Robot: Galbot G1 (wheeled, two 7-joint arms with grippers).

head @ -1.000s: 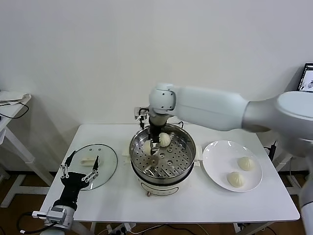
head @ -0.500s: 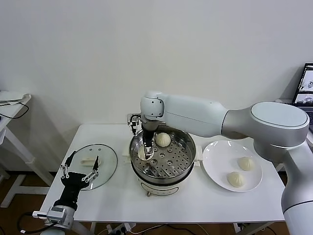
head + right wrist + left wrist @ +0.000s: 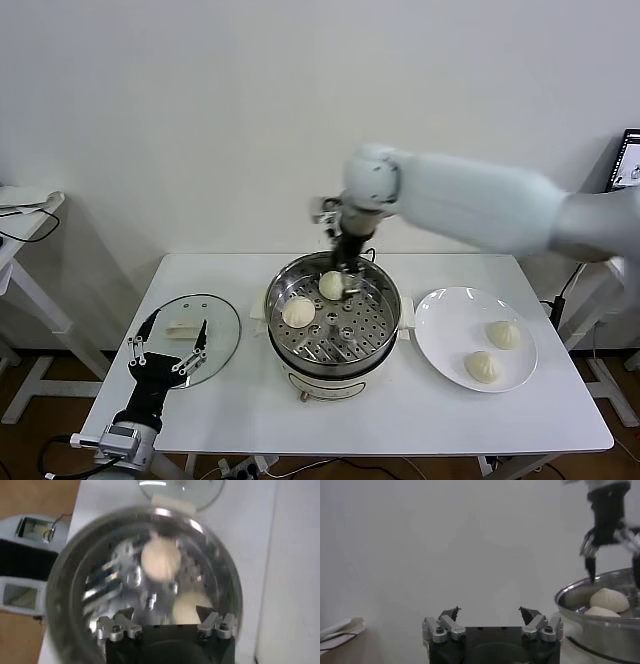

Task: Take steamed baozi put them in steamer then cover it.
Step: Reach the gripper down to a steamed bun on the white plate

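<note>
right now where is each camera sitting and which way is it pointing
Head view: on the robot's head, looking forward and down at the table; shows the right arm over the steamer and the left end effector, open, held up over the cover.
Left wrist view: on the left wrist, looking level past its open end effector toward the wall.
Right wrist view: on the right wrist, looking straight down past its open end effector into the steamer.
Shared: all three show the steamer and two baozi inside it.

Glossy white rounded right arm [image 3: 470, 205], black claw [image 3: 348, 262] with silver, seemingly screwed knuckles
</note>
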